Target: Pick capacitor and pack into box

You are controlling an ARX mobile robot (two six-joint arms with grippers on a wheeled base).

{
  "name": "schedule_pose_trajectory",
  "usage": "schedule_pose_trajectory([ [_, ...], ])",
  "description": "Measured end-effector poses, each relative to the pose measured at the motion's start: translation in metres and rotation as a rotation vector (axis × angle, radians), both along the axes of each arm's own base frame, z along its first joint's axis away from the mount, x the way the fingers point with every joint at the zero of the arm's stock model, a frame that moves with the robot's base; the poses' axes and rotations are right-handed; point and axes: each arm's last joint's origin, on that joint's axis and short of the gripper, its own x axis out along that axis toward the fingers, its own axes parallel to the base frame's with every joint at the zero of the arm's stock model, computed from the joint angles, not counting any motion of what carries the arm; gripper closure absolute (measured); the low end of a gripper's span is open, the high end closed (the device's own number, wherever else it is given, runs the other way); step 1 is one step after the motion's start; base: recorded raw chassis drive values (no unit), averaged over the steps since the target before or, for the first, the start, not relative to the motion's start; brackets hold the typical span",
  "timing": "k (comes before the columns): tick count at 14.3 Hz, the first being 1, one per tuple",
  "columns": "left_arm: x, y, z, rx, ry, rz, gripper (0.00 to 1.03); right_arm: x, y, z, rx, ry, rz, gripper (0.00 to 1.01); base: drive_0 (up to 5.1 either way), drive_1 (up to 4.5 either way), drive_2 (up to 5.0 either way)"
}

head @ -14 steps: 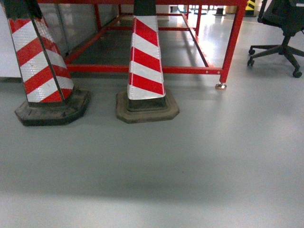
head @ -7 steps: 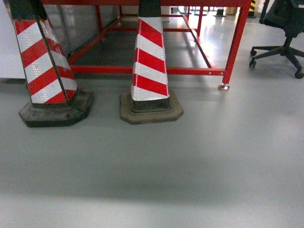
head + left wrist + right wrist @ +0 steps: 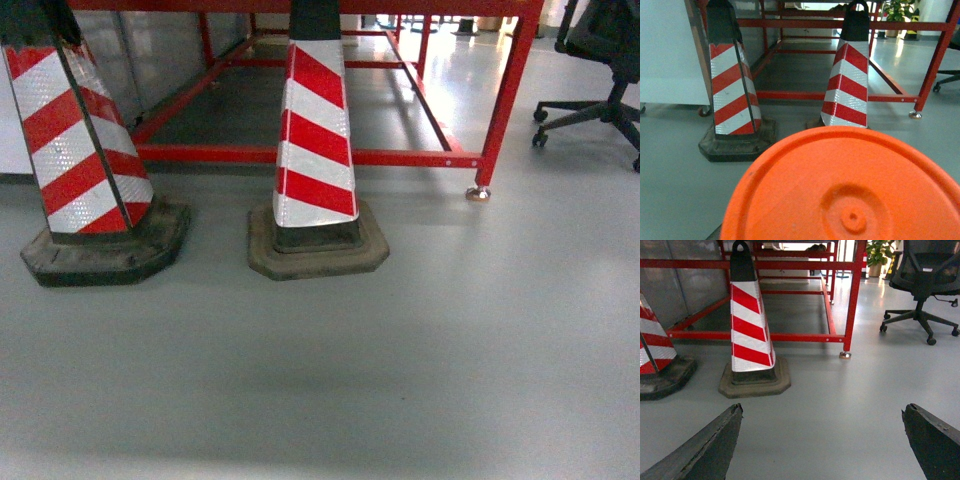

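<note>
Right wrist view shows the right gripper (image 3: pixel 822 440) spread wide above grey floor (image 3: pixel 840 390); left gripper's state cannot be told.

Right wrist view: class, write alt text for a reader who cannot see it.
A red-and-white striped traffic cone stands on a grey floor before a red metal frame. The open end effector shows two dark fingertips below; an office chair sits right.
</note>
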Motion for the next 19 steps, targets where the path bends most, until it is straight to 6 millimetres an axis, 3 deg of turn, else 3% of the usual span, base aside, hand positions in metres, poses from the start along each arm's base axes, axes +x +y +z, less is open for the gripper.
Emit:
schedule_pose_trajectory([
  [17,0.0000,0.0000,0.0000,0.000,0.000,-0.001,0.61,0.0000,0.0000,-0.0001,0.000,0.002,0.000,0.03,-0.1,3.98,-4.1],
  [19,0.0000,0.0000,0.0000,0.000,0.000,0.000,0.61,0.0000,0.0000,-0.0002,0.000,0.002,0.000,0.03,0.0,0.00,0.0],
])
